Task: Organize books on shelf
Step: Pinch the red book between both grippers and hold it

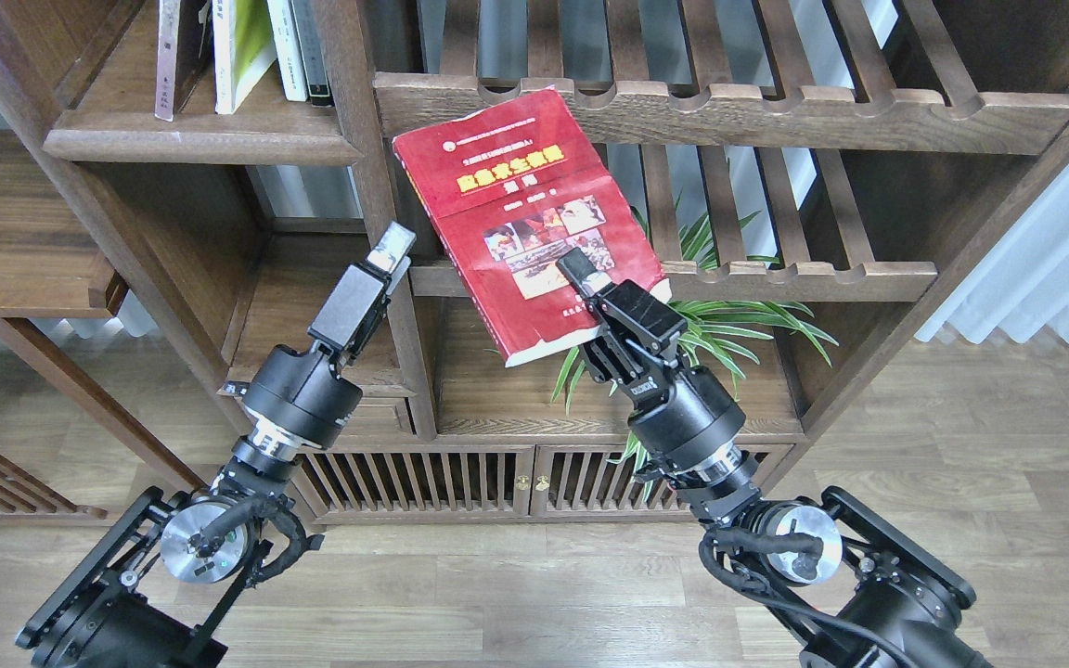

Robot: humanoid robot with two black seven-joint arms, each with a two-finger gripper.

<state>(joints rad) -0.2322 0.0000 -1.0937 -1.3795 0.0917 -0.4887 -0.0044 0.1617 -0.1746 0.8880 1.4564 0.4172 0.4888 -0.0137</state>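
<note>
- the shelf [191,144] at upper left holds a few upright volumes [238,51], with bare board to their left.
- my left gripper [393,246] hovers by the bookcase post [377,213], holding nothing; i cannot tell whether its fingers are apart.
- the red book [516,213] is not shelved yet; it hangs tilted before the slatted racks [729,107], corner near the post.
- my right gripper [581,278] is clamped on its lower edge, above the plant [720,325].
</note>
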